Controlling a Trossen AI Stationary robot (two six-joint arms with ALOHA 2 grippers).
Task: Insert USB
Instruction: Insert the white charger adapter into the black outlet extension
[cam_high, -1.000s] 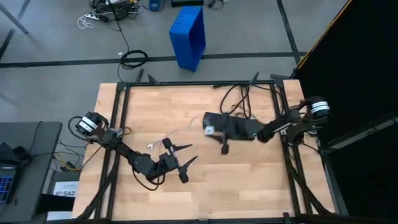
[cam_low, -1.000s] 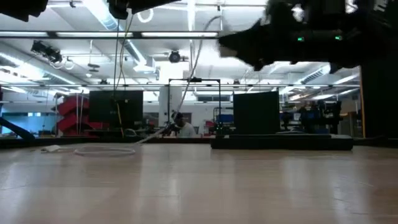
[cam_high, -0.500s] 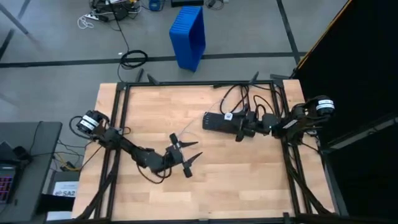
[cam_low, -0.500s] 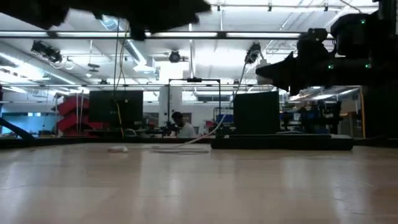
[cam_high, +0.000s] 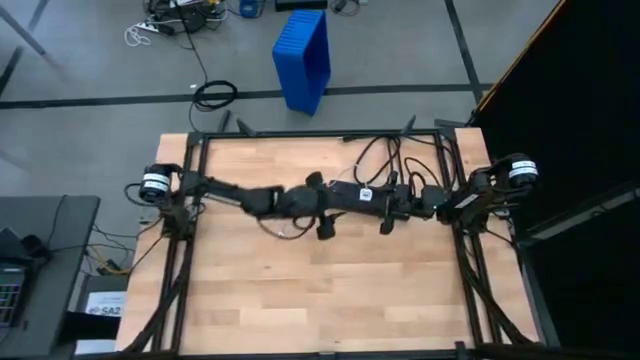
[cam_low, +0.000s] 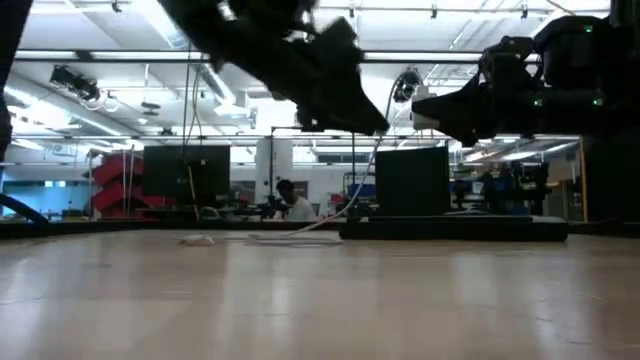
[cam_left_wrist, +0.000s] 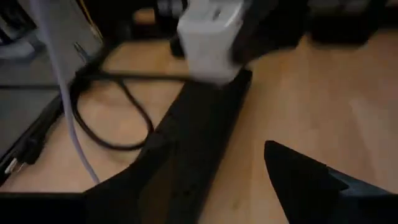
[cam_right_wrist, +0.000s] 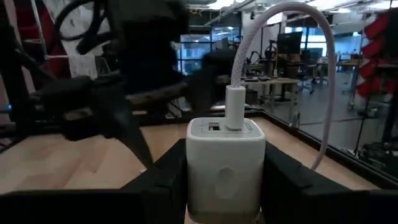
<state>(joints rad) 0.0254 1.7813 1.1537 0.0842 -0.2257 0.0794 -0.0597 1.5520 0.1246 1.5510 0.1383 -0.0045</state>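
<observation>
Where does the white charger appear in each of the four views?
High view: white charger, a small white spot at mid-table, between left gripper and right gripper.
Low view: probably the pale block right of centre, high up.
Left wrist view: top centre.
Right wrist view: centre, flanked by that gripper's fingers.
Shared landmark: black power strip.

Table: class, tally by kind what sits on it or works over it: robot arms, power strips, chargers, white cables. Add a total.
robot arm: 2 (left arm, right arm)
power strip: 1
charger: 1
white cable: 1
Total: 5
</observation>
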